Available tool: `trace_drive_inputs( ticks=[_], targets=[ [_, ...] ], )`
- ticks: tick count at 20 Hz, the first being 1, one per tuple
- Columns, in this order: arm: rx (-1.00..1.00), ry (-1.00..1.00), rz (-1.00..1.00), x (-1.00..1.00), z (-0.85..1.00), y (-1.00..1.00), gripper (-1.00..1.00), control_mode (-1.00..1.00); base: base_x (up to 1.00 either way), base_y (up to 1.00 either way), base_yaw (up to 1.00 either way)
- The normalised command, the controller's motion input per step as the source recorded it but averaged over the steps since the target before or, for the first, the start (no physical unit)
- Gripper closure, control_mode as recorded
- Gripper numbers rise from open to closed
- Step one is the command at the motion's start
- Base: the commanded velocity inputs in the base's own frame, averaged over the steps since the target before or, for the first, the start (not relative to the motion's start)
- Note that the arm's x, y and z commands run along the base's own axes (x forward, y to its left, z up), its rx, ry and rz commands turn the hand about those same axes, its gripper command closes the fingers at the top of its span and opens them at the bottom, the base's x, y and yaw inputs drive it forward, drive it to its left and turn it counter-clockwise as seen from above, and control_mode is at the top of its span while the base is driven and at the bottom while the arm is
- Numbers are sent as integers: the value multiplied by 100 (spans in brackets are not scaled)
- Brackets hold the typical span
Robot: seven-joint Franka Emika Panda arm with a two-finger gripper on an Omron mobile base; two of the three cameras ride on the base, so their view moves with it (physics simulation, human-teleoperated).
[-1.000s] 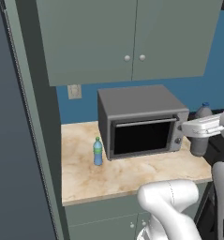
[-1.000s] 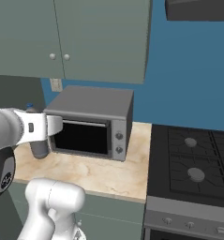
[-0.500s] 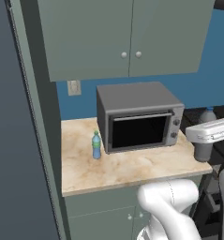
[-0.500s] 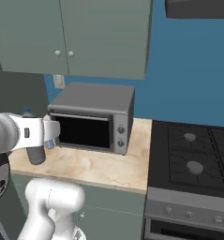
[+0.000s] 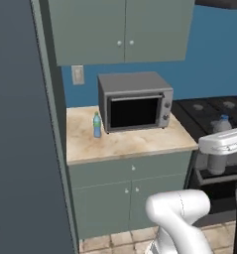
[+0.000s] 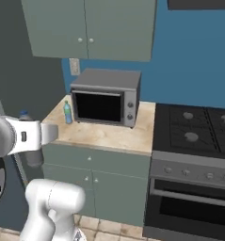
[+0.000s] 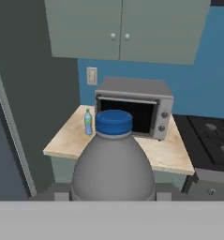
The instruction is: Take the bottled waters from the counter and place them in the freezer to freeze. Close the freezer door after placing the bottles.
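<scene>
Light is even and diffuse in all views, moderately bright, with no visible lamp or source. Surfaces are flat-shaded, with no glare. Beyond the gripper, the counter shows a faint soft shadow beside the microwave; the microwave cavity reads as solid black. Both base views are soft and low in detail, edges slightly smeared. In the hand view the grey bottle directly ahead of the tool looks smooth and slightly blurred, possibly from closeness. No edge distortion is apparent; verticals stay straight.
</scene>
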Motion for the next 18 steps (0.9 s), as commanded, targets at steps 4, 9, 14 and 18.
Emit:
trace_drive_inputs(
  ticks=[4,9,14,18],
  targets=[
    [0,0,0,0,0,0,100,100,-26,47,29],
    [0,0,0,0,0,0,100,100,-15,89,33],
    [0,0,0,0,0,0,100,100,-35,100,27],
    [0,0,0,0,0,0,100,100,-34,100,19]
  ],
)
